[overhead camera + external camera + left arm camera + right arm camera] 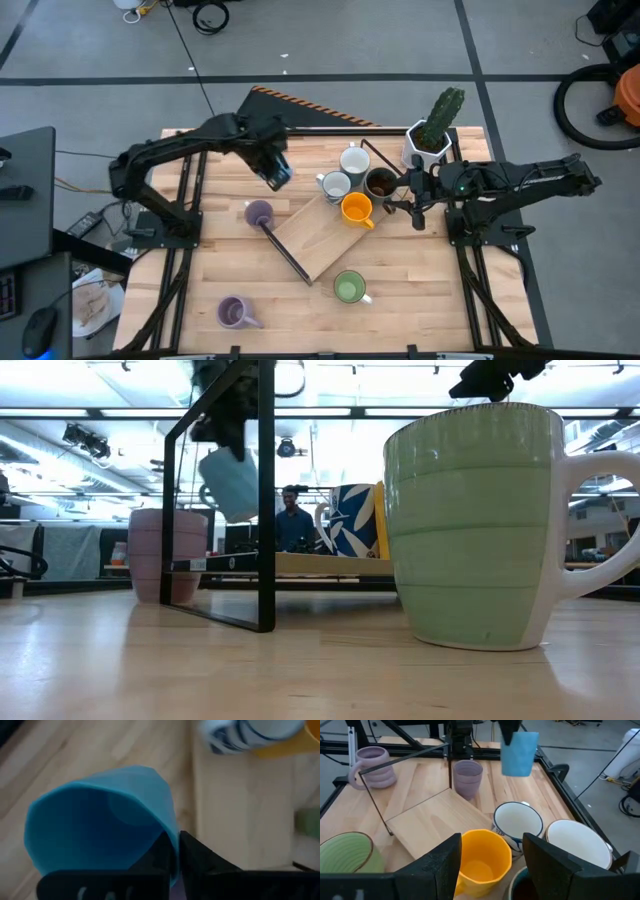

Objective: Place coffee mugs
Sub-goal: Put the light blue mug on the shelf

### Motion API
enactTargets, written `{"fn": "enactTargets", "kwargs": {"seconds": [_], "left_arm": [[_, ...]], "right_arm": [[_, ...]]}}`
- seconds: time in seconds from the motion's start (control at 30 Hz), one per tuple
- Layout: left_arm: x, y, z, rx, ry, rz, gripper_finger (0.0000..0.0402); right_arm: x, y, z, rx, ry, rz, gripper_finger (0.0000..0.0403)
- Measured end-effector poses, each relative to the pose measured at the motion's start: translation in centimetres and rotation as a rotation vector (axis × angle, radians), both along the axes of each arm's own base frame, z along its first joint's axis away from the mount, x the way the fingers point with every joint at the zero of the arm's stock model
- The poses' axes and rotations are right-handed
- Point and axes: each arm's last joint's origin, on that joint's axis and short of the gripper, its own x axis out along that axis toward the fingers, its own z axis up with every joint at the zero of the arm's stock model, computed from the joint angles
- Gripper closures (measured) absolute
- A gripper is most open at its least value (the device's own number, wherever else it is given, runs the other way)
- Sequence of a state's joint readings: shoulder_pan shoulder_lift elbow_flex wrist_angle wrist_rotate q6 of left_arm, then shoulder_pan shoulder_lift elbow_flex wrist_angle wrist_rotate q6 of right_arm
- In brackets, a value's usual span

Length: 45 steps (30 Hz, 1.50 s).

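Green mug (470, 525) is sitting big in the fgd on the wooden table (200, 660), black frame (262, 500) is standing to its left w/ a lilac mug (165, 555) beyond, and the left gripper (222, 415) is holding the blue mug (232, 482) aloft.

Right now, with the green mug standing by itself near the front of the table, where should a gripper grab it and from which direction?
Probably by the rim, coming straight down. The green mug stands upright with its mouth open to the top, so one finger could go inside and one outside the wall. Its handle juts toward the table's right side, so take the rim away from it. The left gripper already holds the blue mug that way; the right gripper is open.
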<state>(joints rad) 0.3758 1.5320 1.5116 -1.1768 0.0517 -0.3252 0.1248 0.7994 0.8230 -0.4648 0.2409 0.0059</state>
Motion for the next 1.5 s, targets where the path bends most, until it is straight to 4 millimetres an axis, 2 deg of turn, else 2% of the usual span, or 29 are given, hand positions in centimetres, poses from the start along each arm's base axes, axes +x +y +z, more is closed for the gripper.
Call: {"fn": "enactTargets", "kwargs": {"seconds": [0.2,0.4,0.67,0.8,1.13,1.5], "left_arm": [[3.6,-2.4,-0.7,-0.028,0.097,-0.115,0.0377],[6.9,-5.7,-1.3,-0.030,0.086,-0.228,0.0376],[10.3,-8.5,-1.3,-0.017,0.083,-0.323,0.0375],[11.3,-9.0,-1.8,-0.027,0.103,-0.341,0.0375],[12.9,-9.3,-4.4,-0.042,0.174,-0.364,0.0375],[13.2,-9.4,-5.5,0.025,0.223,-0.380,0.0375]], "right_arm": [[0.0,0.0,-0.1,0.000,0.009,0.000,0.0187],[0.0,-0.1,0.0,0.002,0.001,-0.004,0.0187],[0.0,-0.1,-0.1,0.026,0.014,0.009,0.0187],[-0.1,-0.2,-0.1,0.026,0.013,0.005,0.0187],[0.0,-0.2,-0.1,0.031,0.016,0.027,0.0187],[0.0,-0.2,-0.1,0.033,0.018,0.030,0.0187]]}}
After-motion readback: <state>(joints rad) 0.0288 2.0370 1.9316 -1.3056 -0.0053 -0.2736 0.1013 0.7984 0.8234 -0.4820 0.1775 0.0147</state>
